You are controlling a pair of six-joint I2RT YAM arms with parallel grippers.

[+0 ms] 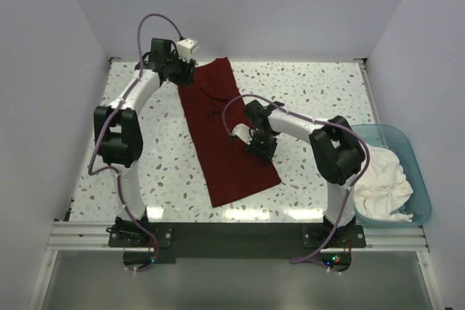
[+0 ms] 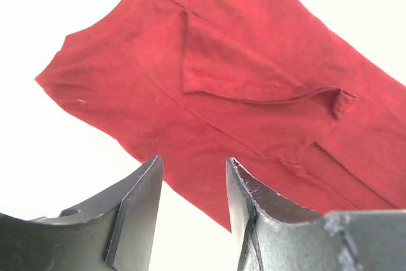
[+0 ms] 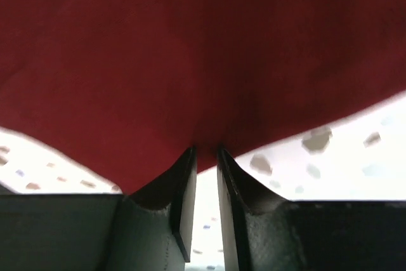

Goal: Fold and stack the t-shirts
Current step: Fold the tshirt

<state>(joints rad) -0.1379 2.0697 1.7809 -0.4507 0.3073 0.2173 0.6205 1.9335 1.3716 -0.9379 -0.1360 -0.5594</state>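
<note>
**A:** From above, where does the maroon t-shirt [image 1: 229,143] lie?

**B:** Folded into a long strip on the speckled counter [image 1: 327,92]. It runs from the far edge, left of the middle, toward the middle of the near edge. The white t-shirt [image 1: 381,176] sits crumpled in the light blue tub [image 1: 415,156] beside the counter's near right corner.

**A:** And the arms?

**B:** The left gripper [image 1: 182,74] is at the strip's far left corner. The right gripper [image 1: 260,147] is on its right edge, close to the near right corner.

**A:** What does the left wrist camera show?

**B:** The fingers are spread, with nothing between them, over the maroon cloth's edge. A sleeve [image 2: 241,68] lies folded over the body.

**A:** And the right wrist camera?

**B:** The fingers are nearly together, but not closed, over the maroon cloth's edge. The speckled counter shows on either side.
</note>
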